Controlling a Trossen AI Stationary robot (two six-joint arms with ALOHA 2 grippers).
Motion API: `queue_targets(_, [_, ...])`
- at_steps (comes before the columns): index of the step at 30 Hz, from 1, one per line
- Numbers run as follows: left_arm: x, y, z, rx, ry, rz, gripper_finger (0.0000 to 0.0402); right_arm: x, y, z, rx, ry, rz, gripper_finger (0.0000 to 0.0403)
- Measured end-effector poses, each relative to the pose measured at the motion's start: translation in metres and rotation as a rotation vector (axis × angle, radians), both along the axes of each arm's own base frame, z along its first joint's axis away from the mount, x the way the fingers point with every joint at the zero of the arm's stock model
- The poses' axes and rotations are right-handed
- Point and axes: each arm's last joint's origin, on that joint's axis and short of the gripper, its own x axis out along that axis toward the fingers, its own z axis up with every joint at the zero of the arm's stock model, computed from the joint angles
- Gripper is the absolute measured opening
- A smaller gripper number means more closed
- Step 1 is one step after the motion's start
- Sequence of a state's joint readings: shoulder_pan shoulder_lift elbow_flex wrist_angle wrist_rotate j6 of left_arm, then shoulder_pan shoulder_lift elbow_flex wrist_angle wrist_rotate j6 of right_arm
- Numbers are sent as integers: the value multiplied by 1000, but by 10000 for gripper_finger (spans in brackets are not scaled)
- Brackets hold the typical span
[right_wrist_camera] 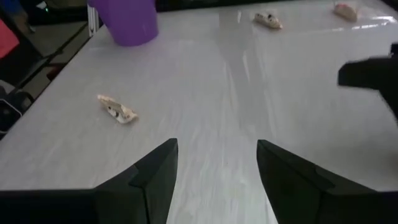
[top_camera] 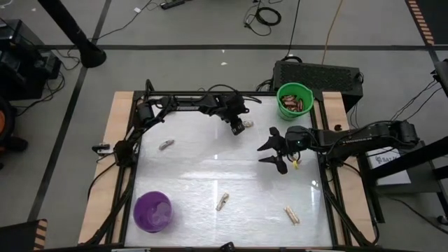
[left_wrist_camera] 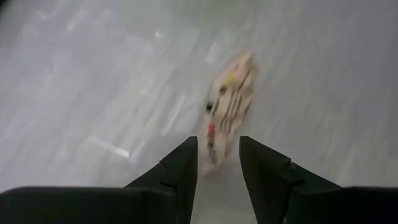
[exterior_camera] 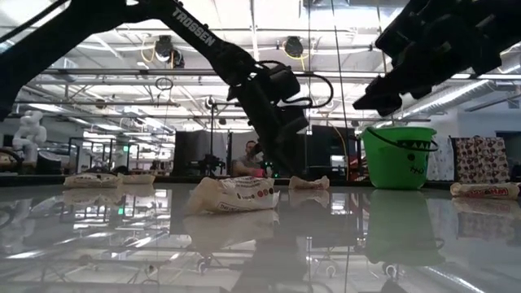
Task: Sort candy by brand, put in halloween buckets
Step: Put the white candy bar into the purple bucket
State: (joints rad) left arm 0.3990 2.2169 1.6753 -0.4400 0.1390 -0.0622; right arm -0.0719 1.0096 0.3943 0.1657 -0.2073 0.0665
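A pale tan candy (left_wrist_camera: 227,102) lies on the white table near the far edge, also seen in the high view (top_camera: 239,129). My left gripper (left_wrist_camera: 217,149) slants down at it, open. Its fingertips stand on either side of the candy's near end, and bare table shows between the wrapper and one finger. My right gripper (top_camera: 277,148) hovers open over the table's right part, with nothing between its fingers (right_wrist_camera: 217,168). The green bucket (top_camera: 295,100) at the far right holds dark red-brown candy. The purple bucket (top_camera: 152,211) stands at the near left.
Five more pale candies lie loose on the table: two at the left (top_camera: 166,145), one near the front middle (top_camera: 222,201), one at the front right (top_camera: 292,215), one by my right gripper. Wooden rails (top_camera: 117,140) and a black frame border the table. Bare surface lies between the two arms.
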Motion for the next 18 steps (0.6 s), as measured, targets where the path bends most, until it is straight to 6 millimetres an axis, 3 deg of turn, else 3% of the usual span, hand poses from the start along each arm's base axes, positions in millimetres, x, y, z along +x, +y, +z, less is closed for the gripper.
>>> queue_targets(18, [8, 1, -1, -1, 100, -1, 128, 2, 0, 4, -49, -55, 20, 210])
